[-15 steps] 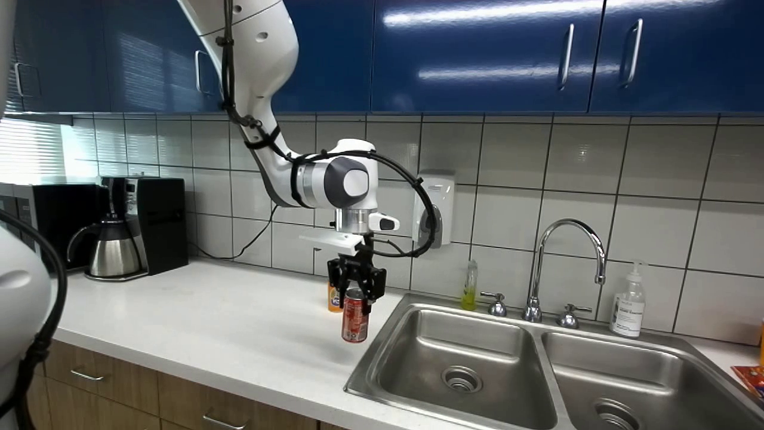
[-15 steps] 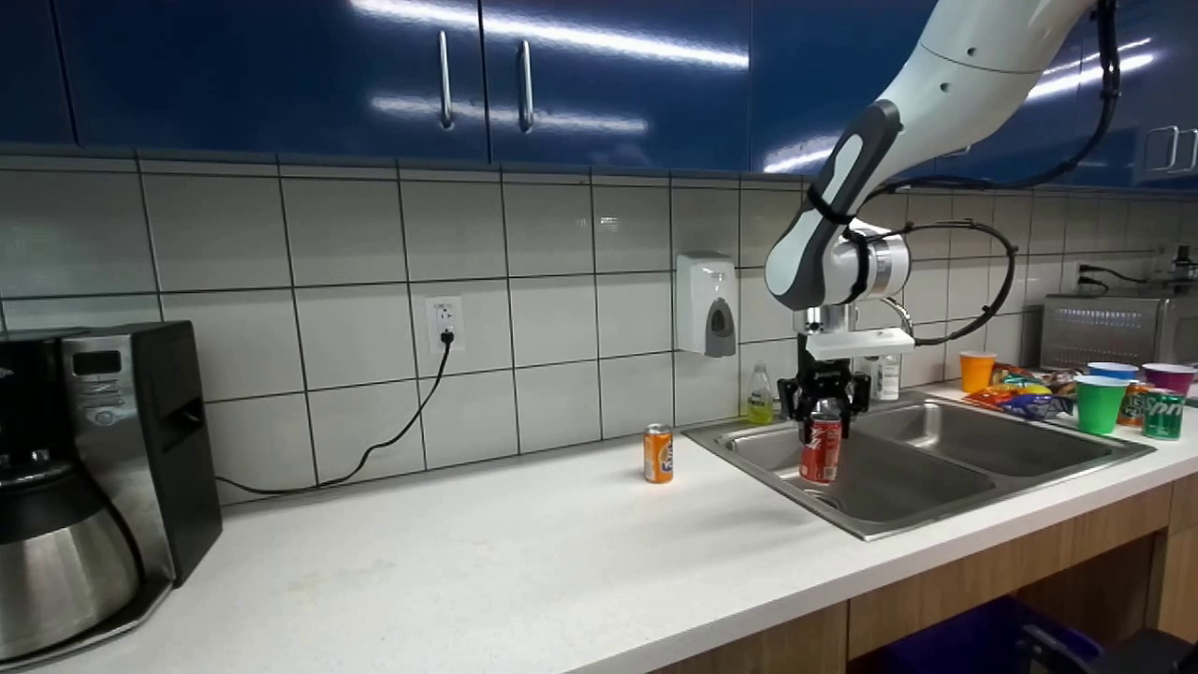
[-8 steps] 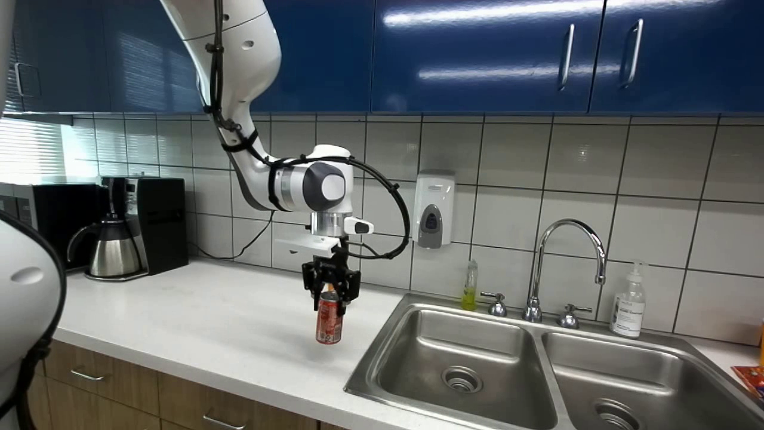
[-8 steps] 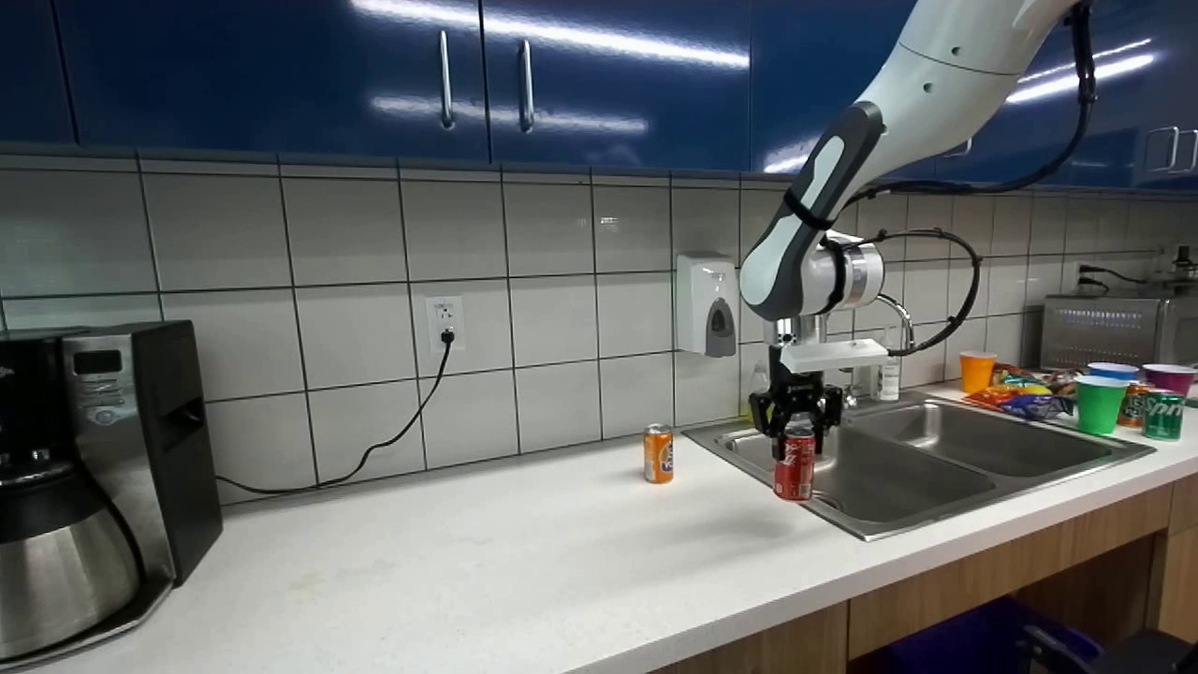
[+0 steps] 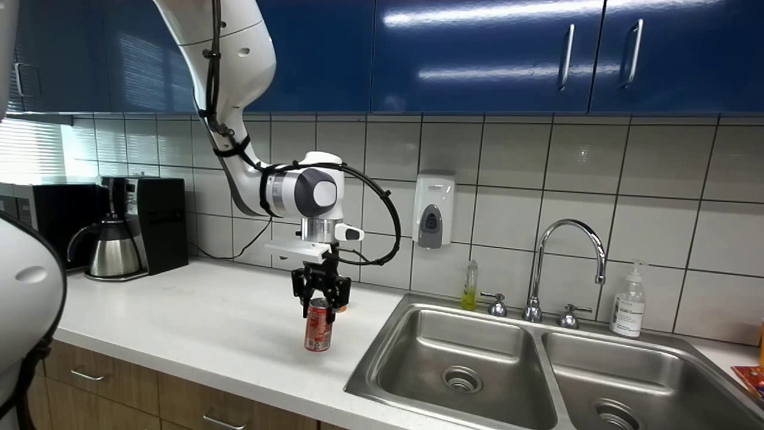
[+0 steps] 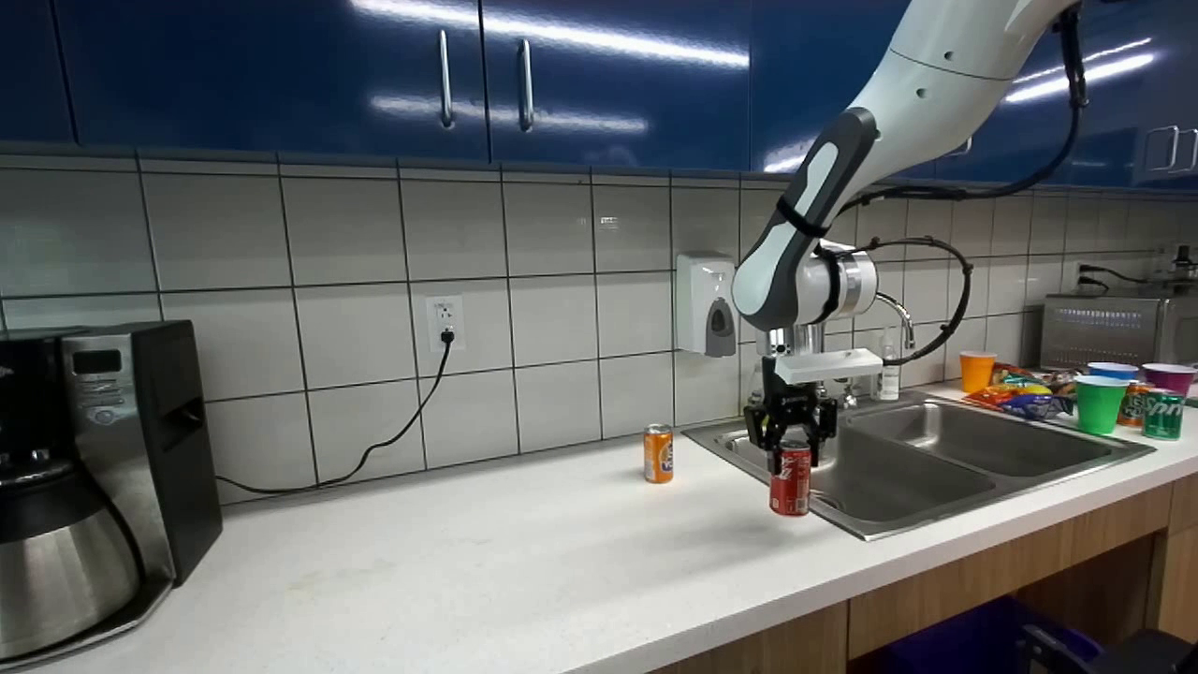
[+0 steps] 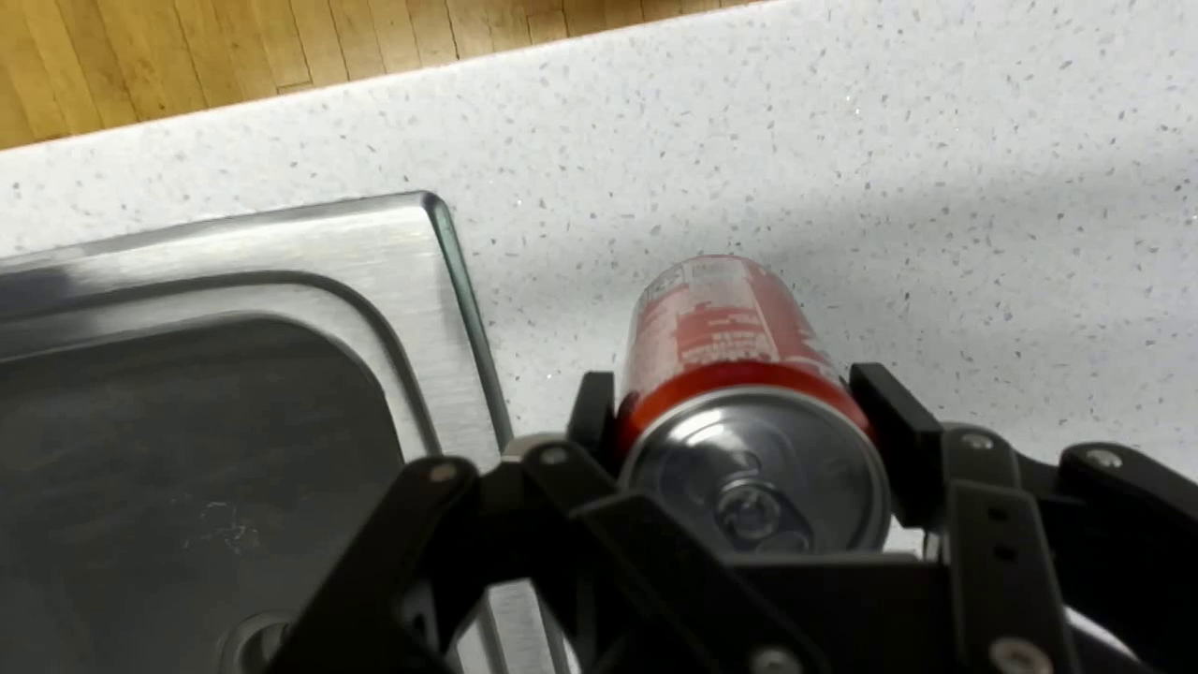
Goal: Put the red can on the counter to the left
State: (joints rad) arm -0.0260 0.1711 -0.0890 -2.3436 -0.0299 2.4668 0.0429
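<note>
One red can [image 6: 791, 494] is gripped by the hand [image 6: 796, 459] in an exterior view. It is upright over the bench [image 6: 421, 562], just beside the left end of the sink [image 6: 1020, 486]; whether its base touches the bench I cannot tell. An orange can [image 6: 658, 454] stands farther left, near the wall [image 6: 552, 318]. Past the sink are an orange cup [image 6: 978, 372], a green cup [image 6: 1098, 407], a green can [image 6: 1162, 415] and snack bags [image 6: 1015, 401]. A cord [image 6: 374, 447] runs from an outlet [image 6: 445, 314] toward a coffee maker [image 6: 159, 440].

In an exterior view, the hand holds the red can by its upper part, and the orange can is mostly hidden behind them. A steel pot [image 5: 115, 254] sits with the coffee maker, well to the left. A tap [image 5: 535, 280] rises at the back of the sink, with a yellow bottle [image 5: 470, 295] to its left and a pump bottle [image 5: 628, 310] to its right.

In the wrist view, the hand presses the red can from two opposite sides; its silvery top faces the camera. The sink's corner lies just left of the can, with a strip of bench between. Wood floor [image 7: 234, 56] shows past the bench's edge.
</note>
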